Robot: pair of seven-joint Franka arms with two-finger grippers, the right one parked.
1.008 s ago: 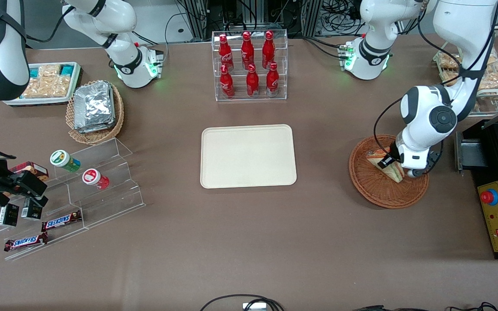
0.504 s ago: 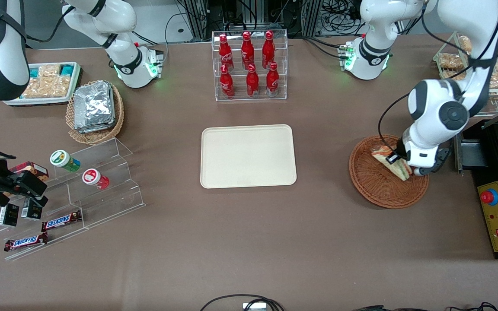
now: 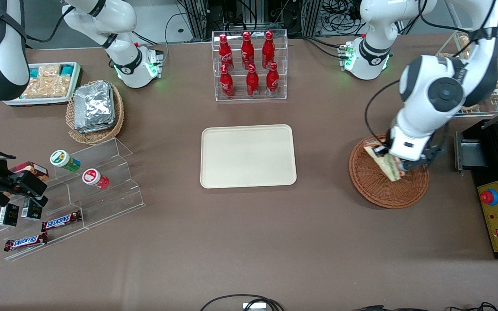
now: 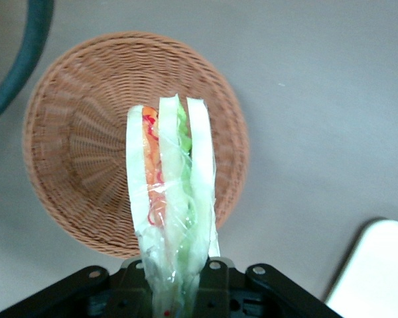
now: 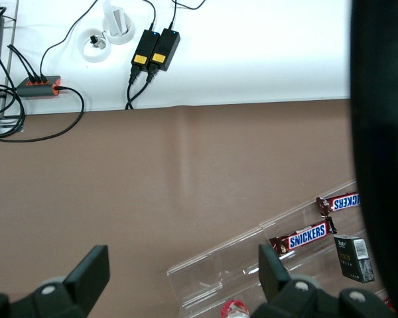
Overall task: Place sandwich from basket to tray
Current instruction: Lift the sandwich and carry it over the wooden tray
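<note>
Brown worktop carries 1 cream tray (image 3: 248, 156) at centre, nothing on it. Toward the working arm's end sits 1 wicker basket (image 3: 376, 190). Gripper (image 3: 391, 163) hangs above the basket, jaws closed on the wrapped sandwich (image 4: 171, 199), which is lifted clear of the weave, pointing downward.

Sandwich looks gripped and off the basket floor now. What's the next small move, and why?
Probably carry it sideways toward the tray. The gripper is shut on the sandwich, which hangs above the basket, apparently clear of the wicker. The tray lies bare at the centre of the worktop.
</note>
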